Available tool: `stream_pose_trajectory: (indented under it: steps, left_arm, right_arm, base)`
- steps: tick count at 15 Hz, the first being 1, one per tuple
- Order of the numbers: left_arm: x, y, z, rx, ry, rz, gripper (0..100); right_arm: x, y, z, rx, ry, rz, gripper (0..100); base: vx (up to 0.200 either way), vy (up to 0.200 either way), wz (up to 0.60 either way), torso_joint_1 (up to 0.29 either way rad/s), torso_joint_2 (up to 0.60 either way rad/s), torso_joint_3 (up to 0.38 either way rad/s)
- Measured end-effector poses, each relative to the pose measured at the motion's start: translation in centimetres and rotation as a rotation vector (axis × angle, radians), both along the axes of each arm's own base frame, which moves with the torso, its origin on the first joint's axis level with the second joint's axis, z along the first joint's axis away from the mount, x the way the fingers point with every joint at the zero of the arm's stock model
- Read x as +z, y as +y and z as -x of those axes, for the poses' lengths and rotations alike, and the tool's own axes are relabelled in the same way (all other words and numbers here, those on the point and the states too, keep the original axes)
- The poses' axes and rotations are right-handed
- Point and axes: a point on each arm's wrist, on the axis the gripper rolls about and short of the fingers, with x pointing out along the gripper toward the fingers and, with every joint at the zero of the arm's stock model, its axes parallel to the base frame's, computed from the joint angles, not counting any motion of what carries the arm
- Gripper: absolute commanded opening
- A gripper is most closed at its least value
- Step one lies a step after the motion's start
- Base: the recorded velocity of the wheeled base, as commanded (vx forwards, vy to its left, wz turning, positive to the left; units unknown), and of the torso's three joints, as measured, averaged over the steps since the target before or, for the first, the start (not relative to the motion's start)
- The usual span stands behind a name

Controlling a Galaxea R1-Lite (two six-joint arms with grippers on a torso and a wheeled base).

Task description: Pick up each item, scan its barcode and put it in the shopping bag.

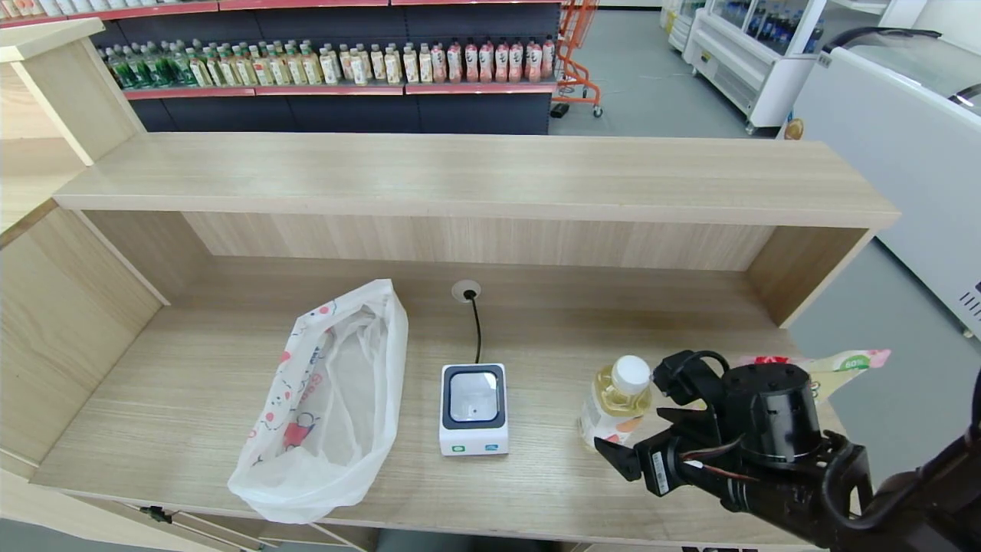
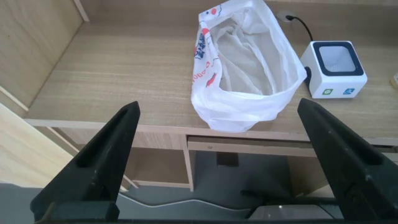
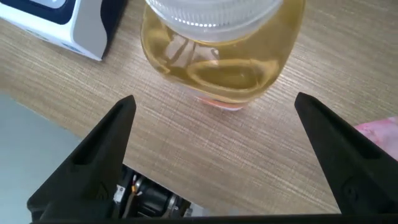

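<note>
Logged on the pale wood-grain bench [image 1: 191, 399]: a white translucent plastic shopping bag with red print [image 1: 329, 399] lying open at 9 o'clock of the white square barcode scanner with dark window [image 1: 474, 410]. Also a clear plastic bottle of yellow drink with white cap [image 1: 617, 402], upright at 3 o'clock of the scanner, with a pale green and pink snack packet [image 1: 843, 364] at 2 o'clock of it. Found right claw [image 3: 214, 102] released and empty, fingers spread wide, near the bottle at its 5 o'clock with the bottle ahead of the fingertips; found left claw [image 2: 219, 107] likewise released and empty, off the bench's near edge at 6 o'clock of the bag.
</note>
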Motion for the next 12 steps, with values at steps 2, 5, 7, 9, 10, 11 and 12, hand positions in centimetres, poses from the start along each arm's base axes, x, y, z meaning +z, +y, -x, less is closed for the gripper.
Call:
stream_pose_trajectory:
  steps: [2, 5, 7, 9, 10, 11, 12]
  left_arm:
    - [0.0, 0.0, 0.0, 0.0, 0.0, 0.0, 100]
    - [0.0, 0.0, 0.0, 0.0, 0.0, 0.0, 100]
    - [0.0, 0.0, 0.0, 0.0, 0.0, 0.0, 100]
    - [0.0, 0.0, 0.0, 0.0, 0.0, 0.0, 100]
    - [0.0, 0.0, 0.0, 0.0, 0.0, 0.0, 100]
    - [0.0, 0.0, 0.0, 0.0, 0.0, 0.0, 100]
    - [0.0, 0.0, 0.0, 0.0, 0.0, 0.0, 100]
  right_arm:
    - [-0.8, 0.4, -0.5, 0.004, -0.007, 0.001, 100]
    - [-1.4, 1.3, -1.3, 0.03, -0.078, -0.007, 100]
    - [-1.7, 1.8, -1.9, 0.04, -0.124, -0.016, 100]
    - [-2.1, 2.2, -2.4, 0.047, -0.147, -0.017, 100]
    - [-2.3, 2.4, -2.7, 0.054, -0.154, -0.019, 100]
    - [-2.5, 2.6, -2.8, 0.06, -0.163, -0.025, 100]
    - [-2.6, 2.7, -3.0, 0.062, -0.181, -0.036, 100]
  base:
    - [0.0, 0.0, 0.0, 0.0, 0.0, 0.0]
    - [0.0, 0.0, 0.0, 0.0, 0.0, 0.0]
    - [0.0, 0.0, 0.0, 0.0, 0.0, 0.0]
    - [0.0, 0.0, 0.0, 0.0, 0.0, 0.0]
    - [0.0, 0.0, 0.0, 0.0, 0.0, 0.0]
    - [0.0, 0.0, 0.0, 0.0, 0.0, 0.0]
    - [0.0, 0.0, 0.0, 0.0, 0.0, 0.0]
